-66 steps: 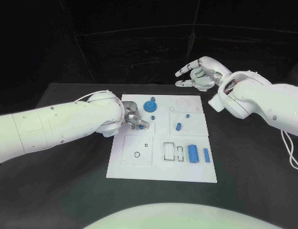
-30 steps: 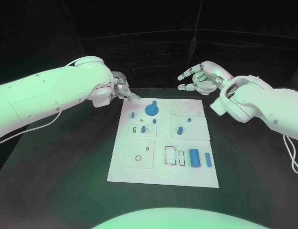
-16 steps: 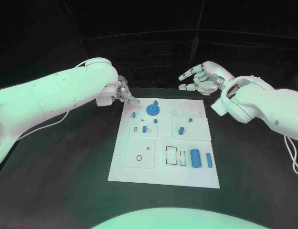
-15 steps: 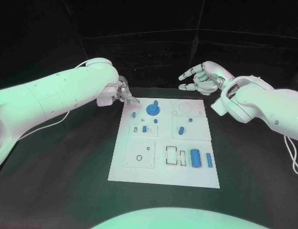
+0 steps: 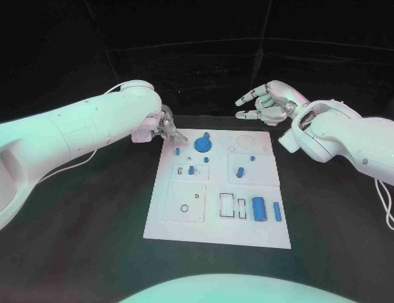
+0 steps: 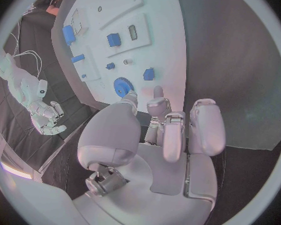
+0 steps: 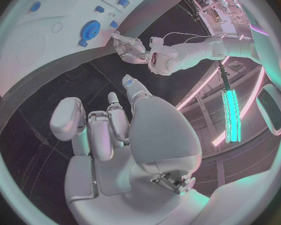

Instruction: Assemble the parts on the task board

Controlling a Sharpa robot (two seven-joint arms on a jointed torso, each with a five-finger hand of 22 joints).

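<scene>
Task board (image 5: 217,224): white plate lying flat in the middle of the black table (image 5: 88,240), long side running away from the robot.

Parts, head view: blue gear (image 5: 200,145) at the far end, small blue piece (image 5: 177,151) just beside it near the board's left edge; short blue piece (image 5: 191,170) in the left middle panel; blue peg (image 5: 240,171) in the right middle panel; large blue cylinder (image 5: 257,207) and slimmer blue bar (image 5: 275,211) side by side in the near right corner.

Left hand (image 5: 167,128): at the board's far left corner, fingertips over the board, pointing toward the gear. Left wrist view shows what the head view hides: fingers (image 6: 163,127) curled in close together, nothing in them, above the board.

Right hand (image 5: 264,102): raised beyond the board's far right corner, well apart from it. Right wrist view shows its fingers (image 7: 100,130) loosely bent, spread, holding nothing.
</scene>
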